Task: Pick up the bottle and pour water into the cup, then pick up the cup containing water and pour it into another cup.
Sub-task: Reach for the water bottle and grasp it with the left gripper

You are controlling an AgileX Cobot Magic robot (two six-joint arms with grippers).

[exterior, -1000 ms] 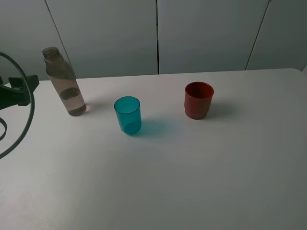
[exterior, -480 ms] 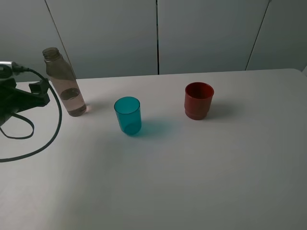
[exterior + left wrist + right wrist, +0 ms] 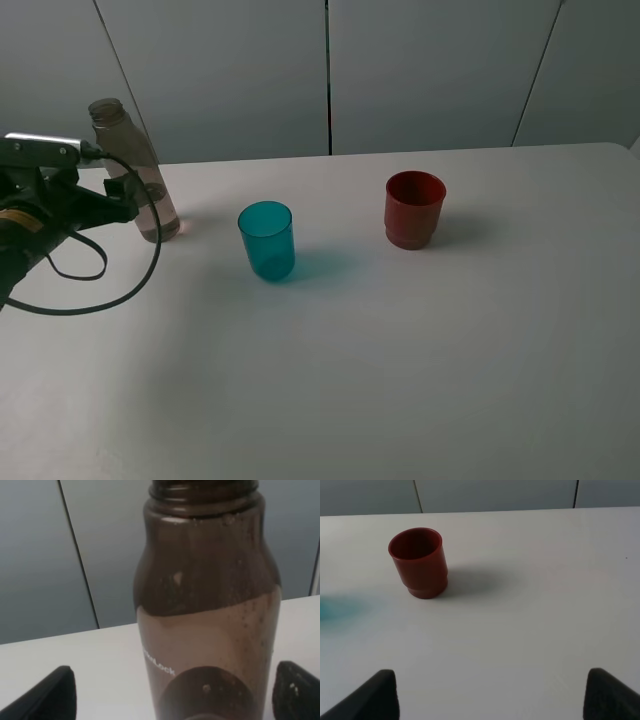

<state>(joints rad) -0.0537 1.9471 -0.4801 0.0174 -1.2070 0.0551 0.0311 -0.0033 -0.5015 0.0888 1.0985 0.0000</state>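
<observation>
Left gripper [image 3: 128, 192]: jaws spread wide, nothing clamped. Bottle [image 3: 152, 205] stands upright and uncapped at the table's [image 3: 400, 350] 10 o'clock, partly filled. The gripper comes at it from its 9 o'clock. Wrist view: the bottle sits between the fingers, one finger clear of it, the other just beside its wall; I cannot tell if it touches.

Teal cup [image 3: 266, 240] is at 4 o'clock from the bottle, with the red cup [image 3: 414, 208] at its 3 o'clock.

Right gripper [image 3: 495, 695]: released, empty, over bare table.

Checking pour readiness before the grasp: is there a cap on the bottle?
No, the bottle shows an open threaded neck, with no cap, in the high view.
</observation>
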